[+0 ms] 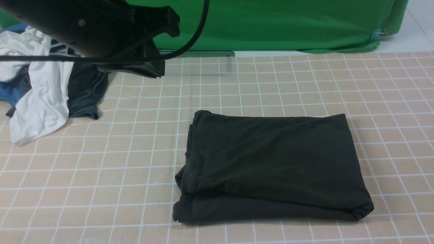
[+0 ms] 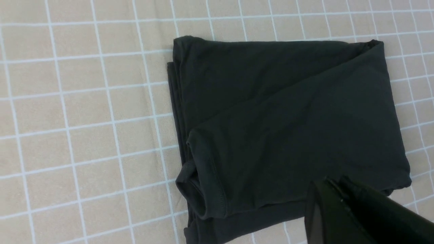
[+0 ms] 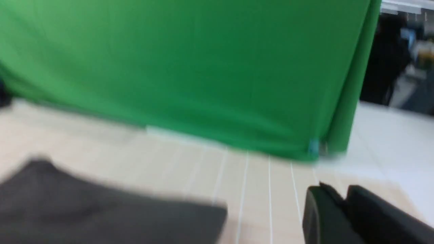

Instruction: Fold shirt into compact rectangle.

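Note:
The shirt (image 1: 271,166) lies folded into a black rectangle on the checked table, right of centre and towards the front. No print or label shows on it. My left gripper (image 2: 334,181) hangs high above the shirt (image 2: 281,125), its fingers pressed together and holding nothing; in the front view the left arm (image 1: 101,30) fills the upper left. The right gripper (image 3: 334,189) is out of the front view. In its blurred wrist view a narrow gap parts its fingers, nothing is between them, and the shirt (image 3: 101,213) lies off to one side.
A heap of clothes sits at the table's far left: a white garment (image 1: 40,98), a dark grey one (image 1: 86,91) and some blue fabric (image 1: 8,96). A green backdrop (image 1: 271,23) closes the back edge. A black cable (image 1: 190,40) droops from the left arm.

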